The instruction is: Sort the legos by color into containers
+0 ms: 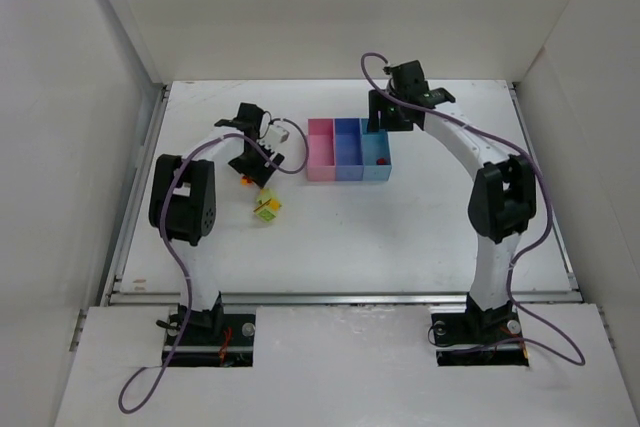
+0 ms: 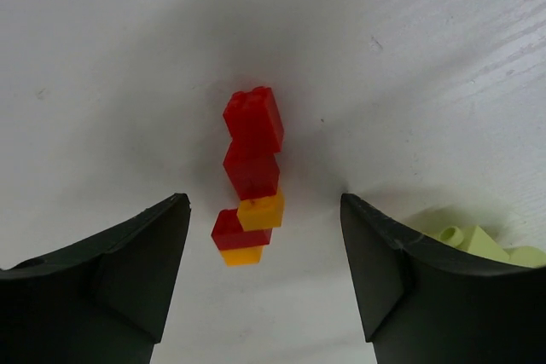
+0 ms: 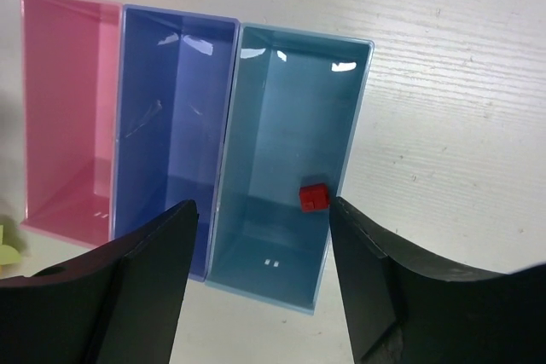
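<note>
A short chain of red and orange legos lies on the white table between the fingers of my left gripper, which is open and empty just above them. In the top view these legos lie under the left gripper. Lime green legos lie to the right; in the top view they form a green and yellow clump. My right gripper is open and empty over the light blue bin, which holds one red lego. The pink bin and purple-blue bin look empty.
The three joined bins stand at the back middle of the table, with the right gripper at their far right end. White walls enclose the table on the left, back and right. A lime green piece shows at the right wrist view's left edge.
</note>
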